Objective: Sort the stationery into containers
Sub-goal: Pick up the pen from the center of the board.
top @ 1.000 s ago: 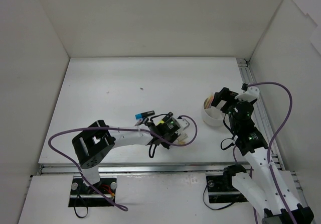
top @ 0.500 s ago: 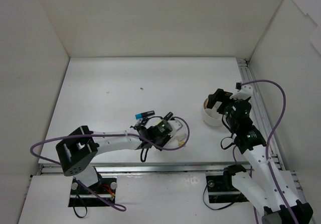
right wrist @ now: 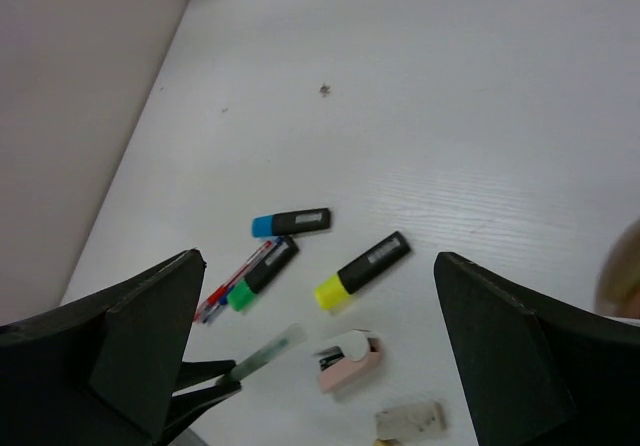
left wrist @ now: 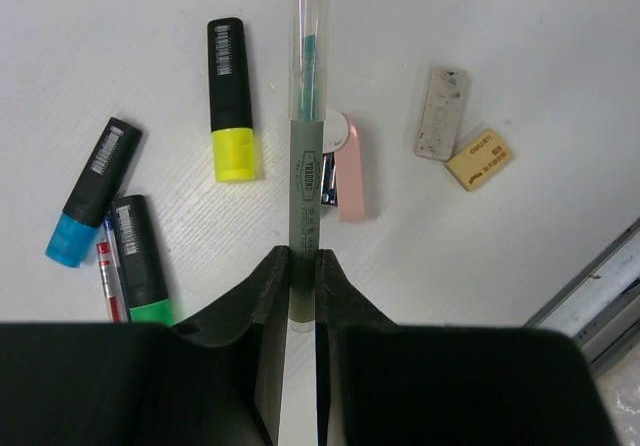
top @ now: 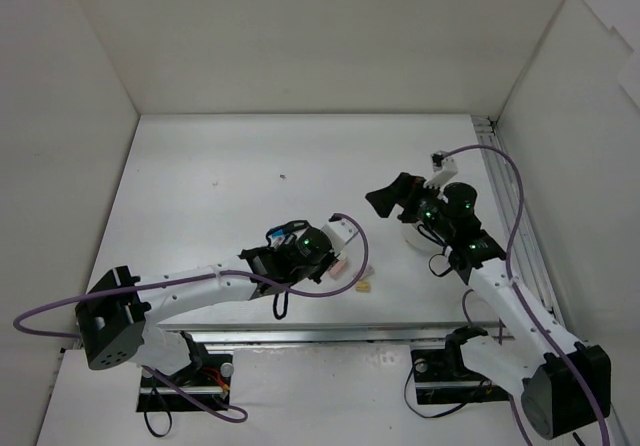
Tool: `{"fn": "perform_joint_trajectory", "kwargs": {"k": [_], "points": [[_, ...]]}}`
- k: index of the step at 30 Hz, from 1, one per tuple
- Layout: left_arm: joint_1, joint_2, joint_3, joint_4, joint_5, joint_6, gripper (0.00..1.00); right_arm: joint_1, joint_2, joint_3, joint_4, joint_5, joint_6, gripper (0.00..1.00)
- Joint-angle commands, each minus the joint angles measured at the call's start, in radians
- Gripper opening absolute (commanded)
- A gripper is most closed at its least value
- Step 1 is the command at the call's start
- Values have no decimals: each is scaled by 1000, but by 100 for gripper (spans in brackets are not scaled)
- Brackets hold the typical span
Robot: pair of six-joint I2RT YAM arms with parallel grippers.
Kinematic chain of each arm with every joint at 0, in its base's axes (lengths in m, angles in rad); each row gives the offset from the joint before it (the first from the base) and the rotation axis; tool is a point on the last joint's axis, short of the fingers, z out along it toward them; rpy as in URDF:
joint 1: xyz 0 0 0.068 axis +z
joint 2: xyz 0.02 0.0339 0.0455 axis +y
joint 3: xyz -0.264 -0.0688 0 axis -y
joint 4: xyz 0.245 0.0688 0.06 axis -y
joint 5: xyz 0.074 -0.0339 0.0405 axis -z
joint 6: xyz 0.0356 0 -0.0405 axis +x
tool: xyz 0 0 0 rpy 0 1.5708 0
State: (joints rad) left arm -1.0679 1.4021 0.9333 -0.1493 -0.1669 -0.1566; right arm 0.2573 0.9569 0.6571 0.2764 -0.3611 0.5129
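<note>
We see the white table (top: 200, 186) with both arms reaching over it. The left arm (top: 190, 284) stretches low toward the middle. The right arm (top: 500, 296) bends over the tub (top: 411, 232), which stands near the right edge, well apart from the loose stationery. The right gripper (top: 388, 198) hangs just left of the tub, jaws spread wide with nothing between them. The left gripper (left wrist: 303, 264) is clamped on a grey-green pen (left wrist: 303, 156) with a clear cap, which crosses in front of the pink stapler (left wrist: 350, 171). To its left on the table we see the yellow highlighter (left wrist: 232, 101), the blue highlighter (left wrist: 92, 191), and the green highlighter (left wrist: 140, 259) beside a red pen (left wrist: 110, 278). To its right lie the grey eraser (left wrist: 442, 112) and the tan eraser (left wrist: 479, 158), just beside each other.
</note>
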Motion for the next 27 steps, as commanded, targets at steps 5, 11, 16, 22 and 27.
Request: {"fn": "perform_joint_trajectory", "kwargs": {"k": [5,11,16,22,27], "points": [[-9,-38,73,105,-72,23,0,94,164,35,193,-110,144,98],[-9,-28,94,111,-86,17,0,132,233,33,201,-105,180,97],[-9,-23,99,135,-88,20,0,181,269,47,207,-122,203,89],[-9,-14,114,142,-92,20,0,217,281,49,191,-108,220,73],[-9,-12,117,142,-80,25,0,229,253,39,190,-53,213,18]]}}
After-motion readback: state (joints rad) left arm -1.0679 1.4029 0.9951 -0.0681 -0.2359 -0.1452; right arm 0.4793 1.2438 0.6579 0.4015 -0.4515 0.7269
